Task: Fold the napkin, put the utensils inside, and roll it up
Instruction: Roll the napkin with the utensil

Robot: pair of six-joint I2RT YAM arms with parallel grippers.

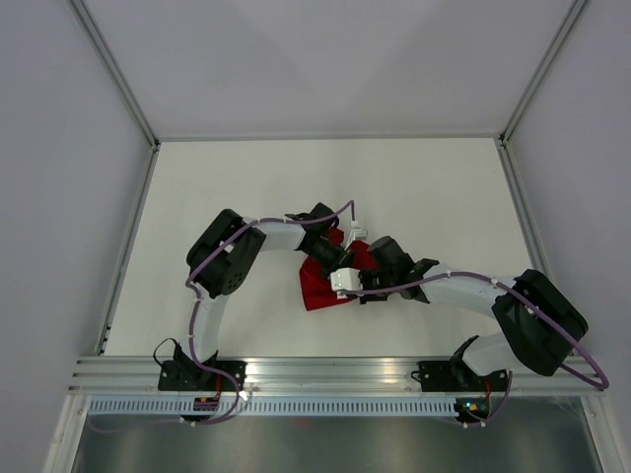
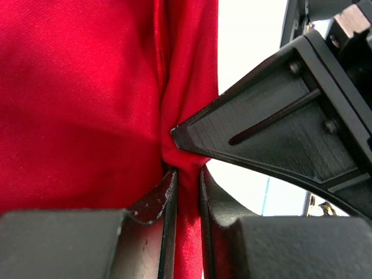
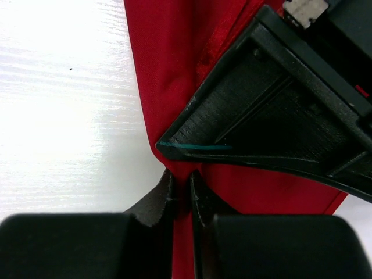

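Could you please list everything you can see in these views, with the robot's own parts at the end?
deep-red shiny fabric napkin: one, red, bunched at mid-table between the two pincers
flat white table: one, white, under the napkin and arms
ribbed aluminium rail: one, silver, along the table's near edge, carrying both arm bases
purple cables: one per arm, purple, running along the links
left arm: one, black and white, reaching in from the left
right arm: one, black and white, reaching in from the right
left pincer: one, black, closed on a fold of the napkin
right pincer: one, black, closed on the napkin right beside the left pincer
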